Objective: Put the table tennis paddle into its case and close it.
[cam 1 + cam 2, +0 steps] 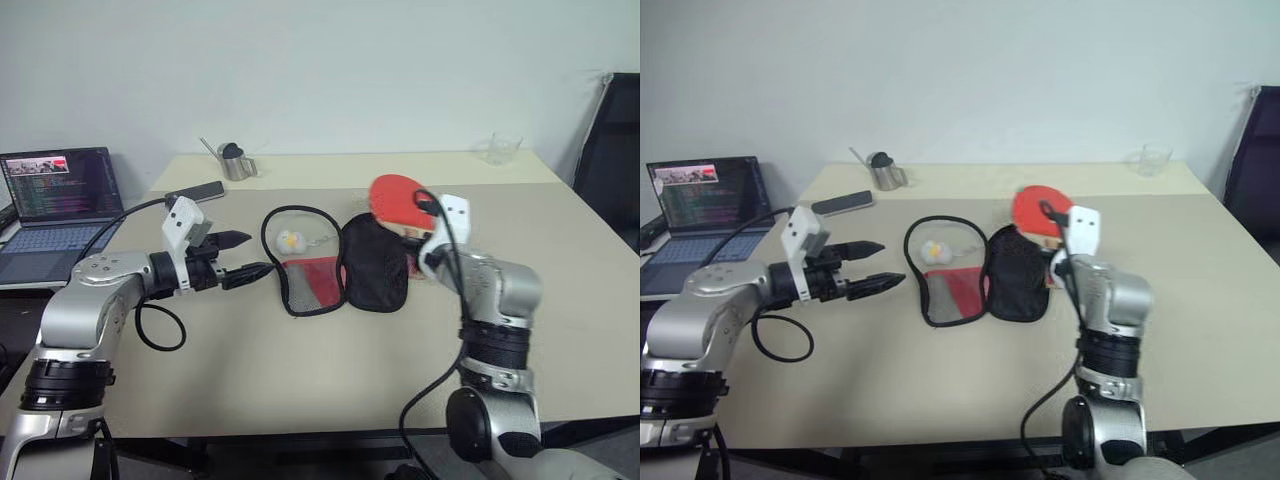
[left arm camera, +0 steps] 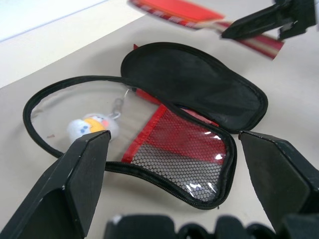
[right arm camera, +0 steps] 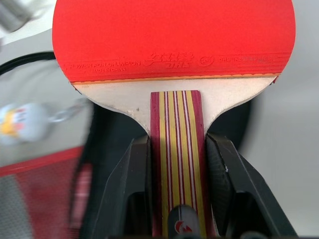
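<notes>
Right pincer [image 3: 175, 164] was clamped on the table tennis paddle [image 3: 172, 45] by its handle — blade forward, held above the case [image 1: 335, 262]. The case lay unzipped on the surface [image 1: 300, 370] below that pincer, ready for loading — left pincer [image 1: 243, 256] stood wide open beside it, probably to steady it.

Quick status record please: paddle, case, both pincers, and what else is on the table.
paddle: table tennis paddle held by its handle, red blade raised over the case
case: case lies unzipped and spread open on the table; white fluffy charm inside the loop
right pincer: right pincer shut on the handle
left pincer: left pincer open, empty, beside the case
other: laptop, metal cup, glass
</notes>
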You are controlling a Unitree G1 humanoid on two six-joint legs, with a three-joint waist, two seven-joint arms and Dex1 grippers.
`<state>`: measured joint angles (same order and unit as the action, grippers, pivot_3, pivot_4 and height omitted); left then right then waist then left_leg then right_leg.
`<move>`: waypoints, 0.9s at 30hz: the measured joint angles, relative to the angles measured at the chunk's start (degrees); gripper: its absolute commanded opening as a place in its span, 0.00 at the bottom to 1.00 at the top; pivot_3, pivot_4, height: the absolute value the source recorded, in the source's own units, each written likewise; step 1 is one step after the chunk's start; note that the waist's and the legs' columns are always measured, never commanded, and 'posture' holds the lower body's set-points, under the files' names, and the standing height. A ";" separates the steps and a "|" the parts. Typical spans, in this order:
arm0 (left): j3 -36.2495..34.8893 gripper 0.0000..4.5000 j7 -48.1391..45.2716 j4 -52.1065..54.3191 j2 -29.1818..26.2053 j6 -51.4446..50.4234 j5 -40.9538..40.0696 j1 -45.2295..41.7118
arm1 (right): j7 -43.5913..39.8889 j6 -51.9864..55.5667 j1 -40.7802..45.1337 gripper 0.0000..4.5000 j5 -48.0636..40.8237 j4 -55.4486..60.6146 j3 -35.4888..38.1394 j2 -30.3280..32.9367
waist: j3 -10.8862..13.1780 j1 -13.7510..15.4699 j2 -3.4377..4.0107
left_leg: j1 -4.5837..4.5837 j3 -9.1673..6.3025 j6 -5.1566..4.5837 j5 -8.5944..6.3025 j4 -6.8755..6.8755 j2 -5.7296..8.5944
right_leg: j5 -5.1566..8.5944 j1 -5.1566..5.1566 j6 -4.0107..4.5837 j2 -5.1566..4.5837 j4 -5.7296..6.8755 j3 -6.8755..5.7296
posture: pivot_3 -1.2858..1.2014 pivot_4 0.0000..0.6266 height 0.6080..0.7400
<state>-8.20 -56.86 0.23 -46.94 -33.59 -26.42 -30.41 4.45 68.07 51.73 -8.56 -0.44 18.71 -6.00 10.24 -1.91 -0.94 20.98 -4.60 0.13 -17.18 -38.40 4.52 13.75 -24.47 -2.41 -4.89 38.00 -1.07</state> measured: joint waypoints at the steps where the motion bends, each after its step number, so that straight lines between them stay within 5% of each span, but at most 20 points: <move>1: -0.05 1.00 0.04 0.20 -0.02 -0.11 -0.09 0.16 | 0.21 -0.47 0.11 0.24 -0.01 -0.48 -0.25 -0.40 | 0.00 0.08 0.00 | 0.02 0.00 0.00 0.00 0.01 0.01 | 0.00 -0.02 0.00 0.00 -0.02 0.00 | 0.52 0.24 1.00; 27: -0.31 1.00 1.26 3.84 -0.06 -2.36 -1.78 2.75 | 5.62 -9.92 -1.19 0.24 -7.20 -11.23 -4.75 -1.18 | 0.00 -1.40 -0.01 | 0.42 0.43 0.01 0.01 0.31 -0.09 | -0.01 -0.83 0.01 0.08 0.05 0.42 | 0.52 0.24 1.00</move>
<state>-8.52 -55.60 4.07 -47.00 -35.95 -28.19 -27.66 10.07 58.15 50.54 -15.76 -11.66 13.96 -7.19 10.24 -3.32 -0.95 21.40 -4.17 0.14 -17.17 -38.08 4.43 13.74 -25.30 -2.40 -4.80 38.05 -0.65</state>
